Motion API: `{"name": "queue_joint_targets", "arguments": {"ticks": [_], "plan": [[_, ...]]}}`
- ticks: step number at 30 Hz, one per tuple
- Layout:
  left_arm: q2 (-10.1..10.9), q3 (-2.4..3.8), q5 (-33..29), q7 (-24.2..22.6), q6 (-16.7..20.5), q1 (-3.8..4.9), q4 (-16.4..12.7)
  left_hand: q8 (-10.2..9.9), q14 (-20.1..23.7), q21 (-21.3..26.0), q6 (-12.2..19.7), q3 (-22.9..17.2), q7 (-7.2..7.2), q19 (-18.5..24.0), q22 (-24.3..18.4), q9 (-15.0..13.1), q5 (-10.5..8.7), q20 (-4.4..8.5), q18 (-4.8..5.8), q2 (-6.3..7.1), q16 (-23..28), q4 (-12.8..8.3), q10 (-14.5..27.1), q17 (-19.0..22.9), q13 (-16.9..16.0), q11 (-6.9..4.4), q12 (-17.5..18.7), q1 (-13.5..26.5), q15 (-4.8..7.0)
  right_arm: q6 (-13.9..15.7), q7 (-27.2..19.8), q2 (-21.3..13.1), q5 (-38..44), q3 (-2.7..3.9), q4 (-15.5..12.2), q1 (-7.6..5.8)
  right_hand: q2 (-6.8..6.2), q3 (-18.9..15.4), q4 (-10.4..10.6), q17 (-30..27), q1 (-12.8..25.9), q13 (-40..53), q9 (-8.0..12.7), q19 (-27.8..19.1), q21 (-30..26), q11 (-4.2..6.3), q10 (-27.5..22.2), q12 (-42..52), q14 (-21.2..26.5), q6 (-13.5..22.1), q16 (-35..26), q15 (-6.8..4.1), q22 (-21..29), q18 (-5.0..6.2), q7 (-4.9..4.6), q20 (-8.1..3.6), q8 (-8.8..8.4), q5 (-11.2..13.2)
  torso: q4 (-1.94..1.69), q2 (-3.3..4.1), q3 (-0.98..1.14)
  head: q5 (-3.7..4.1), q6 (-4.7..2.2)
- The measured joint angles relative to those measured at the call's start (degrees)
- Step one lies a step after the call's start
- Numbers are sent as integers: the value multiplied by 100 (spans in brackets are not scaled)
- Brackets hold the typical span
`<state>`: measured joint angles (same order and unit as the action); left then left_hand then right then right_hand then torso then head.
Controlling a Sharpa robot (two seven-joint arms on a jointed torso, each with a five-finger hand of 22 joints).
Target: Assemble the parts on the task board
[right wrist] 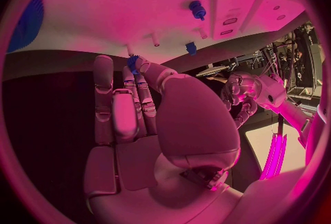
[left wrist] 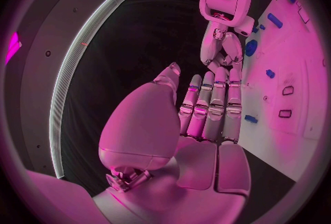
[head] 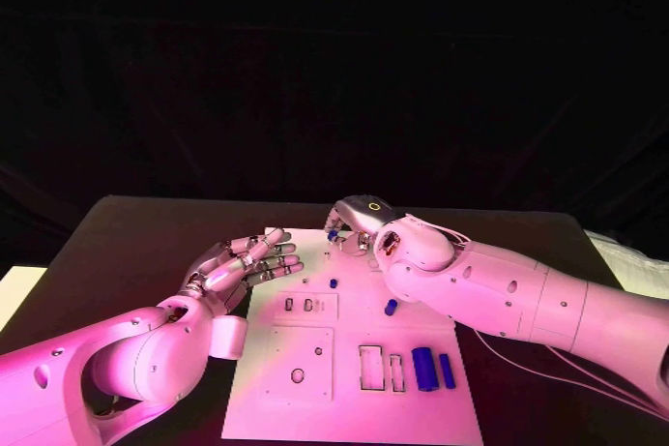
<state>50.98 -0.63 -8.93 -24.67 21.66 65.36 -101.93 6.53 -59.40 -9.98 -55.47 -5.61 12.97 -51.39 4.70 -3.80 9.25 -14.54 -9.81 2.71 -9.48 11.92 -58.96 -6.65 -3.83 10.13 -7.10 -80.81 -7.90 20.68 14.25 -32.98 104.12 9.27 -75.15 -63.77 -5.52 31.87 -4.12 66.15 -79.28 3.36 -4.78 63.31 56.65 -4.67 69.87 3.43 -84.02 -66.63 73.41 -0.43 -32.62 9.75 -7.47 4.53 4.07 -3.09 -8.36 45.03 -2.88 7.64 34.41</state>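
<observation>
The white task board (head: 349, 398) lies in the middle of the black table. My right hand (head: 363, 222) hovers over the board's far edge and pinches a small blue part (right wrist: 132, 63) between thumb and a finger; the same part (head: 334, 236) shows just under the fingertips. My left hand (head: 248, 265) hangs over the board's left edge with its fingers straight and nothing in them. Two small blue parts (head: 334, 282) (head: 392, 308) stand mid-board. Two longer blue parts (head: 422, 369) (head: 448, 370) lie side by side near the front right.
The board has rectangular slots (head: 372, 367), a round hole (head: 297, 375) and small recesses (head: 300, 305). Short white pegs (right wrist: 155, 41) stand near the right hand's fingertips. Bare black table (head: 139, 243) lies to the left of the board and beyond it.
</observation>
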Motion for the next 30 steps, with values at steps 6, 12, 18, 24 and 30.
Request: {"name": "queue_joint_targets", "arguments": {"ticks": [6,12,18,24,30], "plan": [[2,1,0,3,-2,6,-5,0,0,22,0,-17,0,0,-10,0,0,0,0,0,0,-17,0,0,0,0,0,0,0,-55,12,33,1,-1,72,0,0,-1,0,0,0,0,1,0,33,0,0,0,0,0,0,0,-19,0,0,0,0,1,0,4,-4,-2,6],[2,2,0,6,-6,10,-8,0,0,22,0,-17,0,0,-10,0,0,0,0,0,0,-17,0,0,-1,0,0,0,0,-122,48,62,16,0,112,-6,0,-2,0,-1,0,0,1,0,33,0,0,0,0,0,0,0,-28,0,0,0,0,3,-6,9,-5,3,14],[2,2,0,9,-11,12,-10,0,0,22,0,-13,0,0,-10,0,0,0,0,0,22,-21,0,0,-1,0,0,0,0,-160,79,117,32,-5,175,-13,-1,-12,11,-9,1,0,19,-53,94,11,-55,0,0,65,0,0,-46,0,-64,53,-33,-10,-6,18,-7,1,15],[3,2,0,18,-14,16,-12,-34,0,22,0,-1,0,0,-20,0,0,0,-1,0,23,-33,0,0,-1,0,28,0,0,-182,125,171,37,-25,261,-3,-108,-32,131,-55,108,51,76,-155,100,-72,-423,41,8,347,-1,97,-21,0,-119,114,-33,-142,-9,24,-12,0,11],[6,2,-1,31,-19,20,-12,-36,0,46,21,15,21,0,-27,5,0,0,0,0,45,-49,0,0,4,0,49,0,0,-210,148,188,37,-29,283,-3,-267,-229,193,-341,268,12,91,-328,-28,-166,-961,6,10,608,-166,177,196,0,-152,205,-33,-178,-13,28,-14,-8,11]]}}
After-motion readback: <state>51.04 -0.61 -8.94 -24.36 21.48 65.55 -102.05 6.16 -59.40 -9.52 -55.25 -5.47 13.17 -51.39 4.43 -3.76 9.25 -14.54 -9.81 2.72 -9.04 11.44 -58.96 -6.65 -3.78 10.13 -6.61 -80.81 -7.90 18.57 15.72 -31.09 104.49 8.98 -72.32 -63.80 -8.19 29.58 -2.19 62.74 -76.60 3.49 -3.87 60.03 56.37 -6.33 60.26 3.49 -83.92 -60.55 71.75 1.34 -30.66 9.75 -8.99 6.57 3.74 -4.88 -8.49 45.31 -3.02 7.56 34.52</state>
